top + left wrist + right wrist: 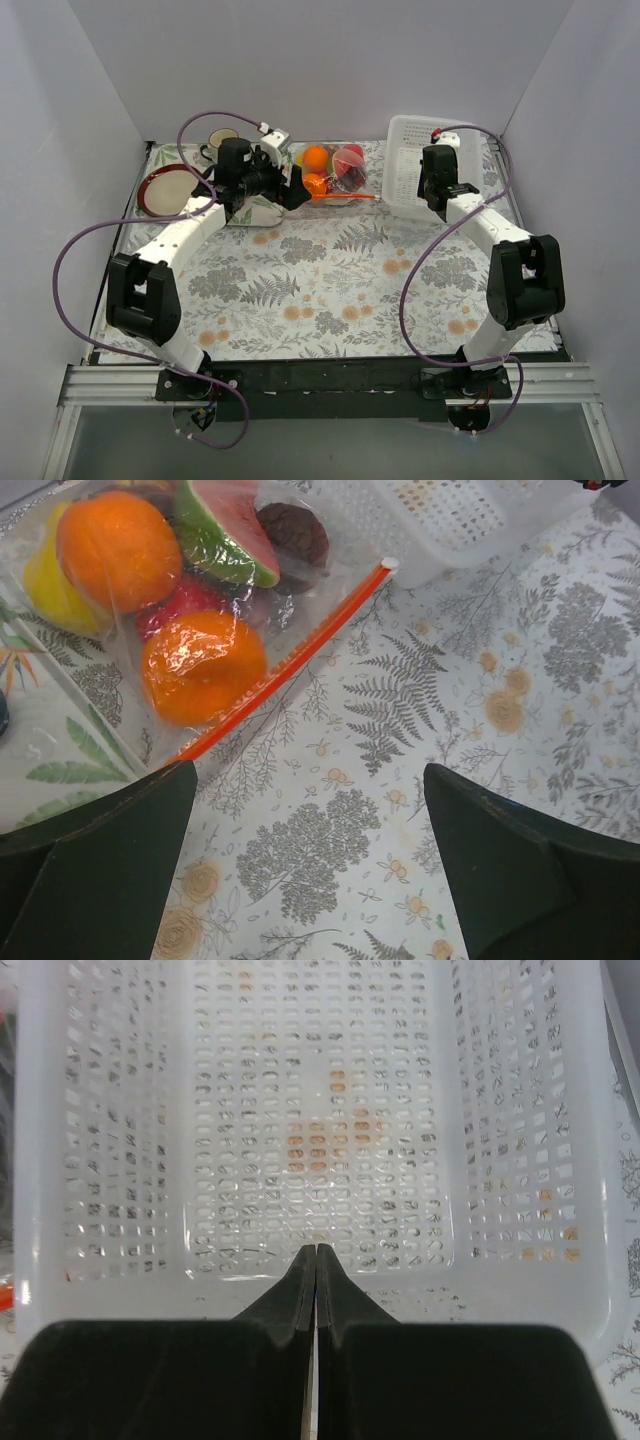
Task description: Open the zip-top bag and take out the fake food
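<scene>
The zip-top bag (300, 630) lies flat on the fern-patterned table cover (480, 780) in the upper left of the left wrist view. Its orange-red zip strip (290, 657) runs in a diagonal from the upper middle of that frame down toward the lower left. In the overhead view we find the bag at the far side of the table, just left of centre. All the fake food (200, 665) sits inside the clear plastic. We make out two orange balls, a yellow piece at the left edge, a watermelon slice at the top, a dark brown round piece beside it, and something red between the oranges.

The left gripper (310, 780) hangs just short of the zip strip, at the bag's near edge. Its two fingers are spread wide apart, with only bare table cover between them.

To the right of the bag stands the white perforated basket (600, 1210), close to the end of the strip. The right gripper (316, 1250) is above the basket's near wall. Its fingers are pressed together tip to tip with nothing between them, and we cannot tell whether they touch the basket.

In the overhead view a red-rimmed plate (165, 190) and a mug (218, 140) sit in the table's far left corner.
</scene>
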You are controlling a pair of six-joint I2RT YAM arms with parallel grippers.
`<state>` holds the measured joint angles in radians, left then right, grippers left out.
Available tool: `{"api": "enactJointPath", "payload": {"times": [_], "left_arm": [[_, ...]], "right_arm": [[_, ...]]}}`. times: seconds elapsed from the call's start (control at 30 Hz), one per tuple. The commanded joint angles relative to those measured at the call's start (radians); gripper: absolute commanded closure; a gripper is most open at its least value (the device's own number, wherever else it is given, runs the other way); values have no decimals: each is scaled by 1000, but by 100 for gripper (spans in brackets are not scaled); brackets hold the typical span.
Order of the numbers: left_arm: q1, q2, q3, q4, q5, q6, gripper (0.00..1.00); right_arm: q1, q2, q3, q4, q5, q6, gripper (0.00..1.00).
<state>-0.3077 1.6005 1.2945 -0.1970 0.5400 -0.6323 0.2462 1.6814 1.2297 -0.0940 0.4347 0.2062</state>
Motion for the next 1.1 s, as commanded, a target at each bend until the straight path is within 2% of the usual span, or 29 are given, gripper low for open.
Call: {"api": "enactJointPath", "payload": {"times": [0.0, 0.1, 0.23, 0.37, 0.57, 0.87, 1.07], "left_arm": [[-13, 29, -4, 45, -86, 176, 2], [-22, 49, -17, 71, -109, 241, 2], [-56, 53, -89, 122, -170, 417, 2], [-77, 73, -109, 140, -238, 529, 2], [-94, 101, -122, 159, -252, 653, 2], [-126, 159, -165, 324, -373, 770, 2], [-143, 184, -146, 396, -397, 813, 2]], "right_arm": [[-5, 9, -59, 50, 55, 12, 99], [-7, 14, -104, 50, 52, 22, 99], [-8, 14, -145, 46, 32, 36, 99], [-8, 8, -174, 37, -7, 58, 99], [-10, -60, -251, 23, -51, 91, 99], [-10, -192, -401, 46, -109, 127, 99], [-10, -198, -383, 27, -125, 130, 99]]}}
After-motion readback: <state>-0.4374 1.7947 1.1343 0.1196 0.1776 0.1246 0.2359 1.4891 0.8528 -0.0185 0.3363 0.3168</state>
